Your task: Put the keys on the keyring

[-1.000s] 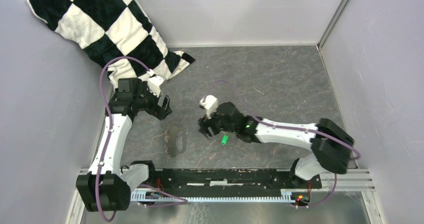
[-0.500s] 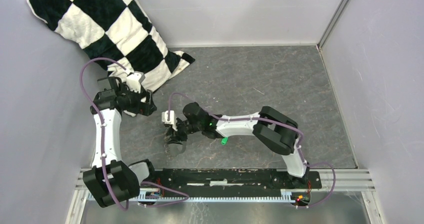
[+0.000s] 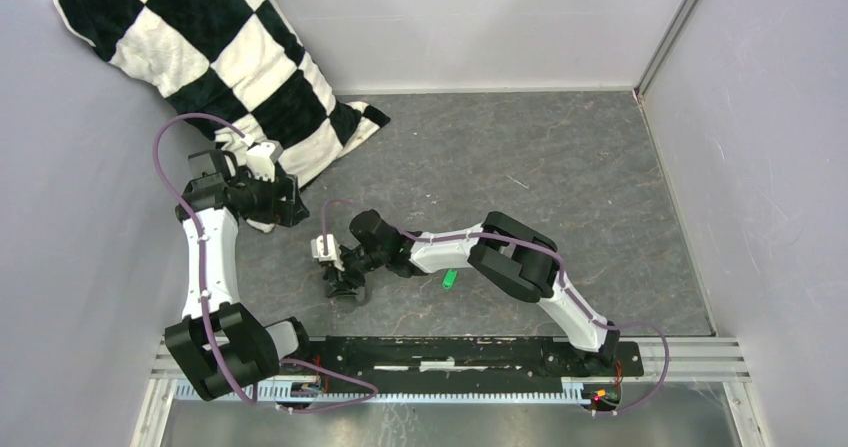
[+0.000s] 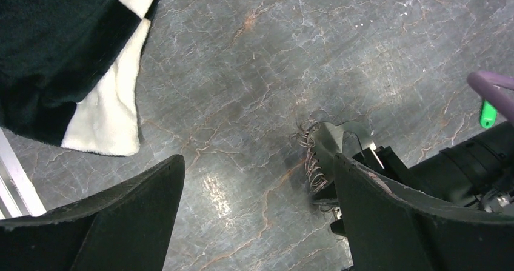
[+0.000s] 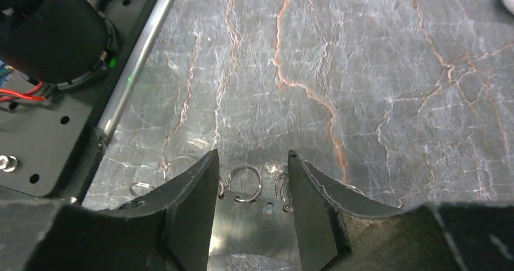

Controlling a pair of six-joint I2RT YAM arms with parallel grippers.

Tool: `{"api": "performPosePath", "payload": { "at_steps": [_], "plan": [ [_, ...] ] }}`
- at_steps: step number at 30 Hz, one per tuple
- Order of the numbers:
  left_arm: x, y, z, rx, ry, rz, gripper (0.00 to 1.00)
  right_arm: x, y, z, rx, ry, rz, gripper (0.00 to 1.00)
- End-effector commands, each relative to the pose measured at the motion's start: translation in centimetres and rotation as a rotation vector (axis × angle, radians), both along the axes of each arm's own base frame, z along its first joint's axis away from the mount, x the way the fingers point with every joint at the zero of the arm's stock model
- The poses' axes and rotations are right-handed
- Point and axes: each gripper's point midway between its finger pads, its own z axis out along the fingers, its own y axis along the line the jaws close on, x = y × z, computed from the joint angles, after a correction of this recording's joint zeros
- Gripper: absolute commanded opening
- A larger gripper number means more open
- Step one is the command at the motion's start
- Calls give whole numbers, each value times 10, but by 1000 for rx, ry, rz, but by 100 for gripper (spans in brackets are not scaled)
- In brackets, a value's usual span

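Metal glints left of centre in the lower half of the overhead view, where the keyring [image 4: 314, 169] lies flat on the grey veined table [image 3: 540, 157]. The right tool [image 5: 251, 162] is down on it, still part open over the keyring's rim. In its wrist view the two dark fingers [image 5: 194, 192] stand apart over a shiny flat piece, and small wire rings [image 5: 245, 184] poke out just past the tips. The green-headed key [image 3: 449, 279] sits on the table by itself, to the right of the keyring beside the right forearm and touching nothing. The left tool [image 4: 259, 165] hangs released, jaws spread wide and nothing between them, up and to the left of the keyring, close to the corner of the black-and-white chequered cushion [image 3: 200, 47] that fills the upper left of the frame.
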Motion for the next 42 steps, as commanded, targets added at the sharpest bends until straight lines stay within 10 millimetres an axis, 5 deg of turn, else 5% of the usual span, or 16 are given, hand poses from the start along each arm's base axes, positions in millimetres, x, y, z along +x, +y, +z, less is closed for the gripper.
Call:
{"api": "performPosePath", "payload": {
  "at_steps": [1, 15, 24, 29, 36, 42],
  "plan": [
    [4, -3, 10, -27, -32, -10, 97, 13, 9, 5, 35, -68, 7, 53],
    [-2, -11, -1, -56, -11, -38, 95, 63, -19, 2, 32, -31, -103, 47],
    [-2, -11, 0, -51, -17, -44, 94, 54, -14, -2, 16, 5, -86, 49],
    [-3, -8, 0, -28, -25, -50, 94, 65, -27, -11, -23, -1, -174, 30],
    [-2, -9, -3, -38, -16, -53, 94, 73, -51, 9, 30, -38, -282, 4],
    [-4, -14, -5, -65, -12, -65, 92, 77, -64, 38, 95, -64, -332, 1]
  ]
}}
